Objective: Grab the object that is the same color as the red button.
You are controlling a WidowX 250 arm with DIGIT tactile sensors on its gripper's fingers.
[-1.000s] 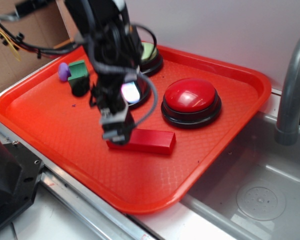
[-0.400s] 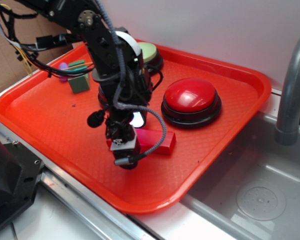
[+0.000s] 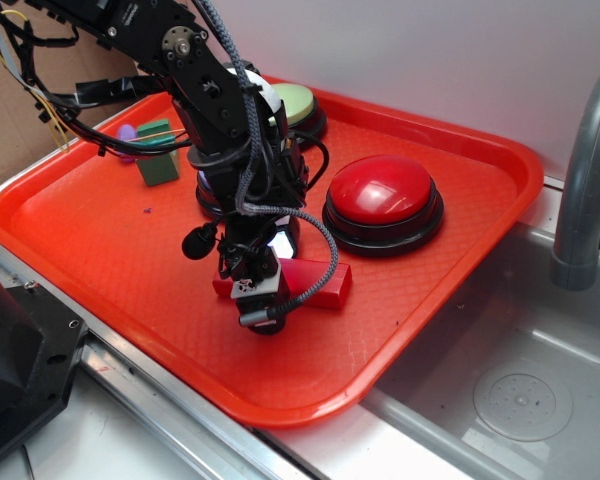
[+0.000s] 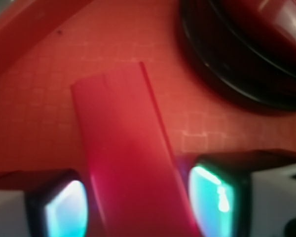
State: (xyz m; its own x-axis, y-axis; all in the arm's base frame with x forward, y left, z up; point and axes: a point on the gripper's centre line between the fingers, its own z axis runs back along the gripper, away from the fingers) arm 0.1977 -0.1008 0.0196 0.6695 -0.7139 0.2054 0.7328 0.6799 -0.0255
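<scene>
Red plastic tray (image 3: 110, 260) fills most of the exterior view, set on a metal counter beside a steel sink (image 3: 500, 380) at the right, with a grey faucet (image 3: 585, 190) at the far right. On the tray, the red button (image 3: 382, 195) sits right of centre, a pale green button (image 3: 300, 103) farther back, and a green cube (image 3: 157, 160) at the far left with a small purple piece (image 3: 127, 135) beside it. The red block (image 3: 315, 284) lies flat on the tray just near of the red button, apart from it. The black arm reaches down from the upper left, and the gripper (image 3: 258, 305) is lowered over the block's left half, hiding part of it; how wide the claw stands cannot be read from here.

From the wrist camera, the block (image 4: 128, 163) runs between the two fingers (image 4: 219, 195), which stand apart on either side of it. The right pad sits right against the block's edge; whether the left one touches is unclear. The button's black base (image 4: 237, 64) curves across the upper right, and the tray's raised rim (image 4: 24, 24) crosses the upper left.
</scene>
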